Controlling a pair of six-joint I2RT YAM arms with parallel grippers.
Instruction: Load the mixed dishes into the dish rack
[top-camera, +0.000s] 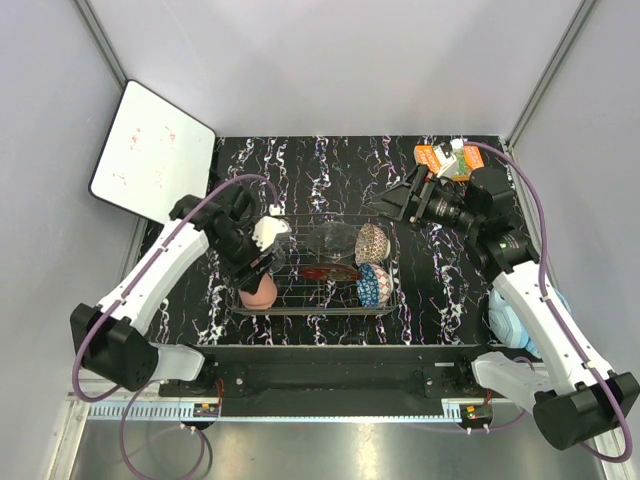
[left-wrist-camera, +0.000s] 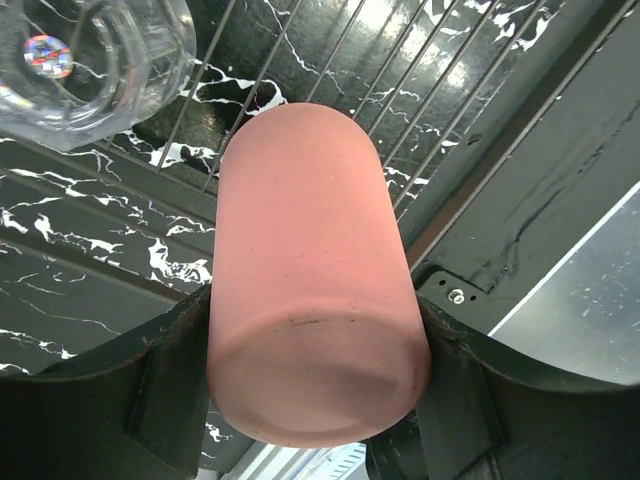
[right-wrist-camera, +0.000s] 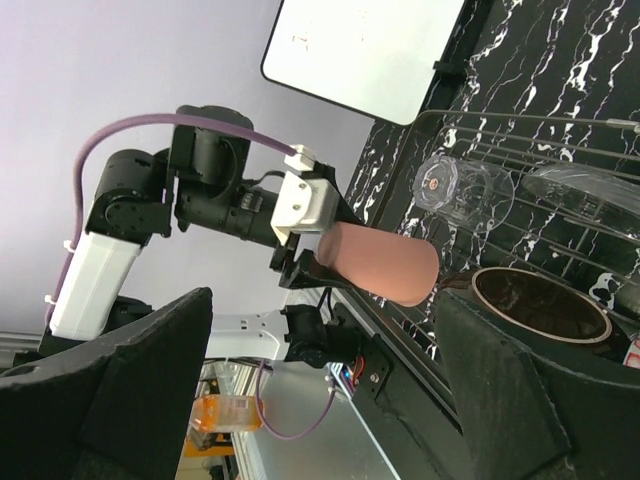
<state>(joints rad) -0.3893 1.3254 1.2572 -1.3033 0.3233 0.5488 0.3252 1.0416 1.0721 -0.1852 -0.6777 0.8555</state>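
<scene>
Left pincer (top-camera: 262, 268) clenched around salmon-pink cup (top-camera: 258, 291) at near-left edge of dish rack (top-camera: 320, 311), perhaps touching wires; right pincer (top-camera: 395, 200) released.

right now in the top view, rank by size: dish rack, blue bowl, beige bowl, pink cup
dish rack
blue patterned bowl and beige-brown patterned bowl, about alike
salmon-pink cup, partly hidden by left gripper
</scene>
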